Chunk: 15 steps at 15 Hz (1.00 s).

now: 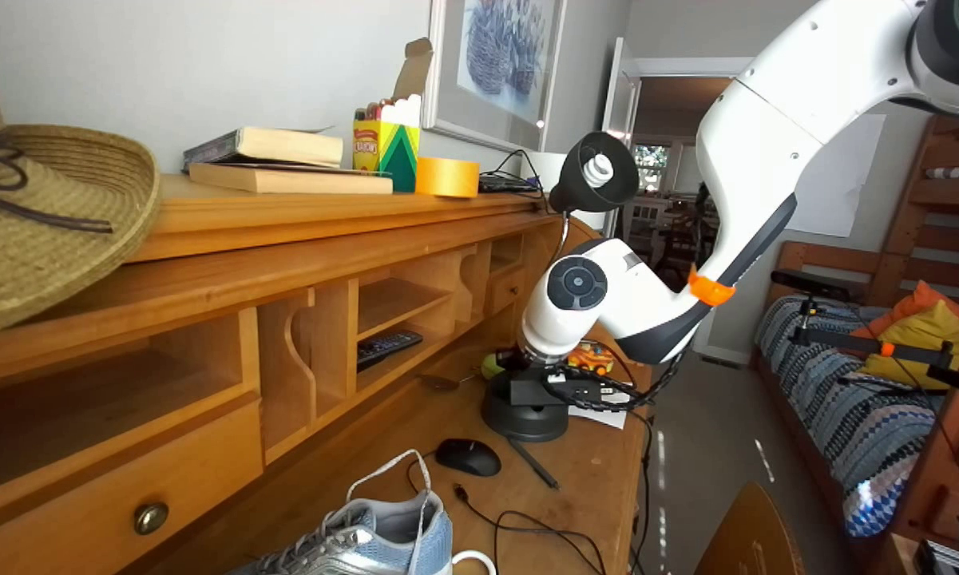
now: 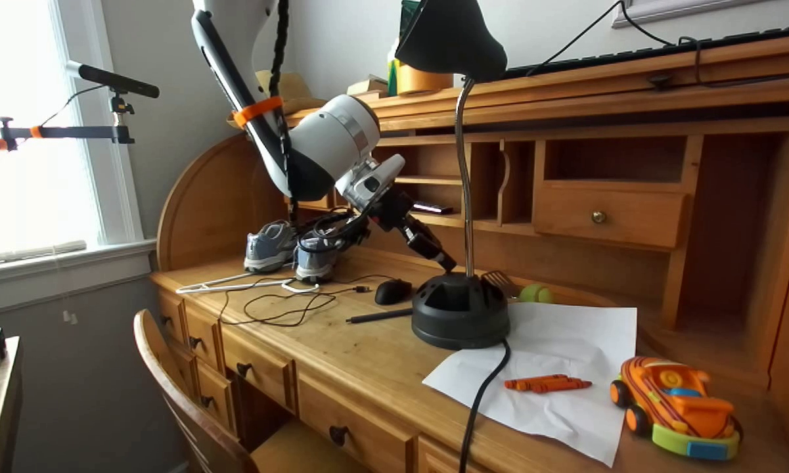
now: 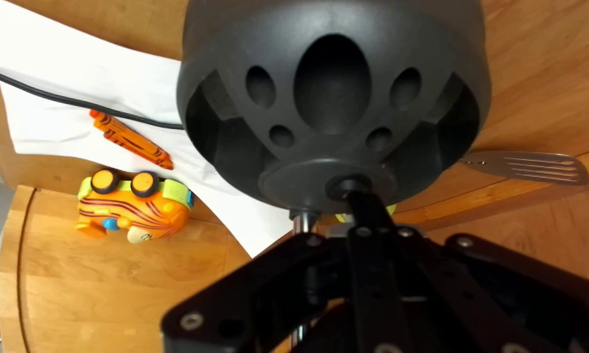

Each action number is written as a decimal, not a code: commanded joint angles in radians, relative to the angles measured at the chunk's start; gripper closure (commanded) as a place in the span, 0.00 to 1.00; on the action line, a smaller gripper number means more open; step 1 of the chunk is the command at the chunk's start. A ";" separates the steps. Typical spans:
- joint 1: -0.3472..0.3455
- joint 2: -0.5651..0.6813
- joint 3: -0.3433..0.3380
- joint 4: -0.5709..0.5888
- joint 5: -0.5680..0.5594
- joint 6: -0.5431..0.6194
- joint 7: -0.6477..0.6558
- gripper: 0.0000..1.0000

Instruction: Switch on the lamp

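The black lamp stands upright on the desk, with its domed base (image 2: pixel 460 322) and a thin curved metal arm. In an exterior view its black head (image 1: pixel 595 172) shows a white spiral bulb (image 1: pixel 598 170), and the inside of the head looks dark. In the wrist view the lamp base (image 3: pixel 333 147) has a round dark button (image 3: pixel 348 186) on its top. My gripper (image 3: pixel 363 196) is shut with nothing in it, and its tip overlaps the button. In an exterior view the gripper (image 2: pixel 448 264) points down at the base's top, next to the metal arm. I cannot tell whether the button is pressed.
A mouse (image 2: pixel 393 292), a dark pen-like stick (image 2: pixel 380 316) and shoes (image 2: pixel 316 256) lie on one side of the lamp. Paper (image 2: pixel 585 328) with orange crayons (image 2: pixel 546 383), a toy car (image 2: pixel 676 407), a green ball (image 2: pixel 536 293) and a slotted spatula (image 3: pixel 529 166) lie around the base.
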 commanded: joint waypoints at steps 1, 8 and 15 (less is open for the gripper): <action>0.018 -0.007 -0.015 -0.031 0.060 -0.001 -0.065 1.00; 0.037 -0.011 -0.028 -0.040 0.157 -0.001 -0.179 1.00; 0.023 -0.088 -0.011 -0.086 0.078 0.019 -0.099 1.00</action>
